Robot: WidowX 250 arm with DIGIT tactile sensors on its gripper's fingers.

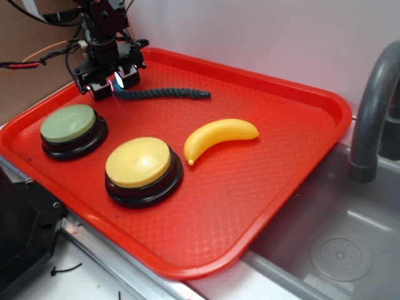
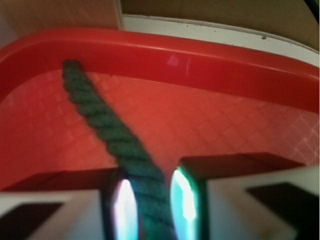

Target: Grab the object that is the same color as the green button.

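On the left of the exterior view, the pale sage-green button (image 1: 69, 124) sits on its black round base near the left edge of the red tray (image 1: 250, 206). Behind it, at the tray's far left corner, the gripper (image 1: 111, 87) is lowered to the tray floor, its black body upright and a small glow showing between its fingers. The dark green rope piece (image 1: 164, 94) starts at that gripper and stretches rightward along the far side of the tray, lying flat, with its free end well short of the tray's right rim.

The wrist view shows the rope (image 2: 107, 127) running between the two fingers (image 2: 60, 210), one pad on each side of it, with narrow lit gaps visible beside the strand. The fingers bracket the rope closely, but whether they are actually pressing on it cannot be told.

Further right, in front of the rope, the yellow-topped button (image 1: 139, 164) stands just beside the green one. The yellow banana (image 1: 219, 137) lies to its right near the tray's middle, apart from both rope and buttons. Beyond the tray's right edge is a grey sink (image 1: 337, 250) with a curved faucet (image 1: 372, 106).
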